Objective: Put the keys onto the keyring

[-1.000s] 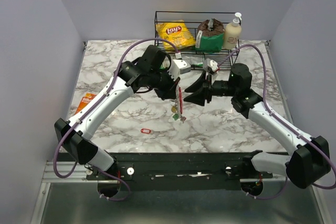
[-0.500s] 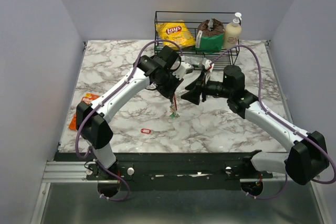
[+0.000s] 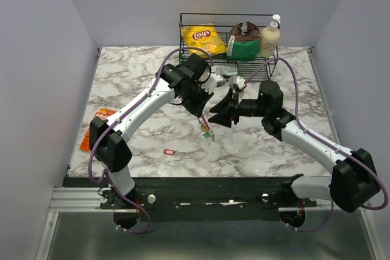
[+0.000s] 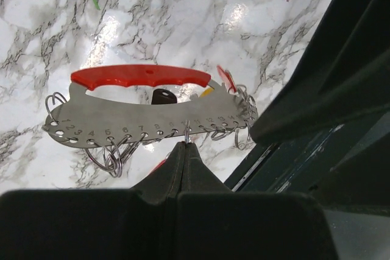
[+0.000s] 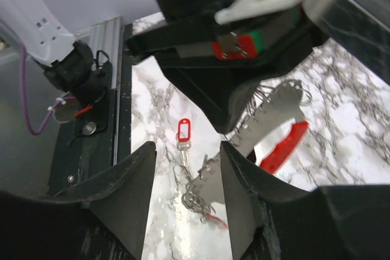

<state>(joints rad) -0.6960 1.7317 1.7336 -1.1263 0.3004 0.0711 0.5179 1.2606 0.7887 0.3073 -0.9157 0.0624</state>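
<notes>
The left gripper (image 4: pixel 186 145) is fully closed, its fingertips pressed together on the toothed lower edge of the silvery flat piece (image 4: pixel 152 117), next to one of the small rings threaded there. Whether that ring is also pinched cannot be determined. The flat piece is held clear of the marble table (image 3: pixel 122 83), with its long red handle on the far side from the fingers. The keyring (image 4: pixel 113 158) is seen among the thin wire rings hanging from the numbered holes near the left end of the piece. The right gripper (image 5: pixel 187 150) is held open with nothing between its fingers, and is positioned just beside the hanging bunch. One key (image 5: pixel 184 131) with a red tag is seen flat on the table, apart from the bunch and nearer the arm bases.
</notes>
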